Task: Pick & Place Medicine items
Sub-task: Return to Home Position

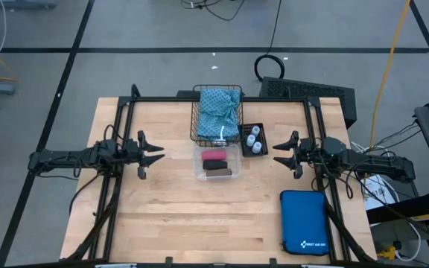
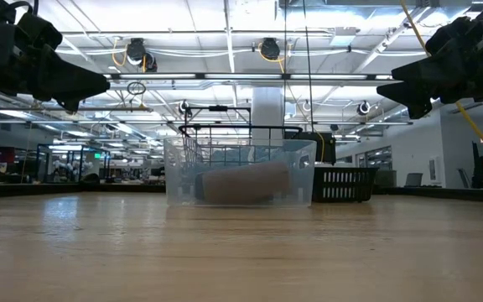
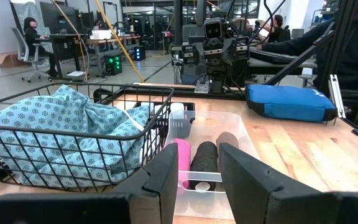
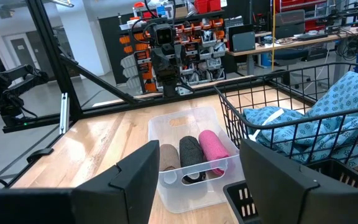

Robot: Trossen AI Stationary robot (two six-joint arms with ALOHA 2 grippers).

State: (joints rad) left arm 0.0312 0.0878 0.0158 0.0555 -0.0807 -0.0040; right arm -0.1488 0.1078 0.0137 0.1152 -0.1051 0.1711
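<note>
1. Left gripper (image 1: 159,152): raised above bench (image 1: 162,216), left of tub (image 1: 199,173). Fingers apart, empty.
2. Right gripper (image 1: 276,152): raised on the right side, near bin (image 1: 245,151). Fingers wide apart, empty.
3. Clear tub sits mid-bench and holds pink roll (image 4: 213,149), black roll (image 4: 190,151) and brown roll (image 4: 168,155) side by side.
4. Black bin, just beside tub's far right corner, holds three white-capped vials (image 1: 255,139).
5. Wire basket (image 1: 196,112), behind tub, holds teal cloth (image 1: 220,112); white string shows on it.
6. Blue case (image 1: 304,222) lies flat at near right of bench, well apart from the rest.
</note>
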